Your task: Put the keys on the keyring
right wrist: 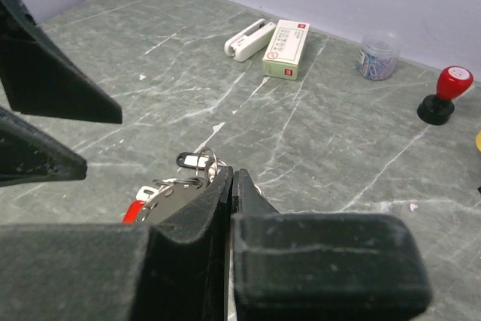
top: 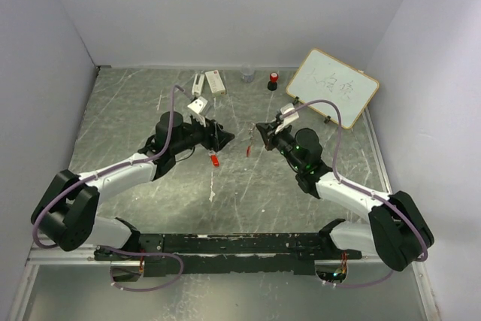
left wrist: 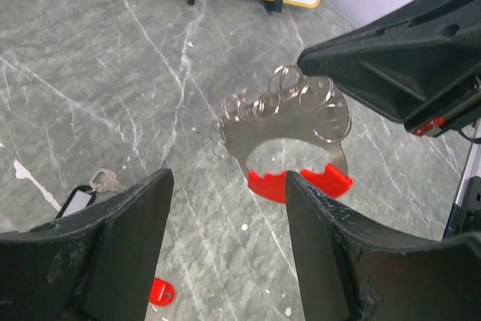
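Right gripper [right wrist: 231, 178] is clamped on the silver keyring with curved grey plate and red fob [left wrist: 279, 130], held mid-air; left gripper [left wrist: 228, 182] is spread, empty. Black-tagged silver key [left wrist: 79, 199] lies on the table [left wrist: 113, 73]. Keyring could be knocked loose if bumped.

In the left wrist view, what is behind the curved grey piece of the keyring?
The red fob: parts of it show through the arch and below the right tip. The left gripper's fingertip covers part of it, so its full shape cannot be seen.
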Tool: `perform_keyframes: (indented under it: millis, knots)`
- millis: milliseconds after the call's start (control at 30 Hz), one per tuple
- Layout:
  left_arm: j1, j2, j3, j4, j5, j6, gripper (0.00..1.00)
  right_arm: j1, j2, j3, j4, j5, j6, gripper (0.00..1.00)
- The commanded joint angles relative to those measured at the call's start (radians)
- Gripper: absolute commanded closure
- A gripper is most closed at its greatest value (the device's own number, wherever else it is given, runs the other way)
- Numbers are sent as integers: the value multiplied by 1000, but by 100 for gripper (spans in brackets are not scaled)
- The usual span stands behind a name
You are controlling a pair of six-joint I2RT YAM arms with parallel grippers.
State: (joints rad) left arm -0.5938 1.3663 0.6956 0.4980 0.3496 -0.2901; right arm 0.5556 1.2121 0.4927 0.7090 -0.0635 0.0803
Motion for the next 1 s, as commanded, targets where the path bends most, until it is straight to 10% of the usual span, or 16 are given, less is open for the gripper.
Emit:
perform_keyframes:
  millis: [0,967]
  knots:
    - [-17,17,48,80,-27,22,28,-2,-31,-18,69,-42,-19,100]
    - [-109,154,94,235,47,42,39,-2,-4,-9,61,-125,-28,100]
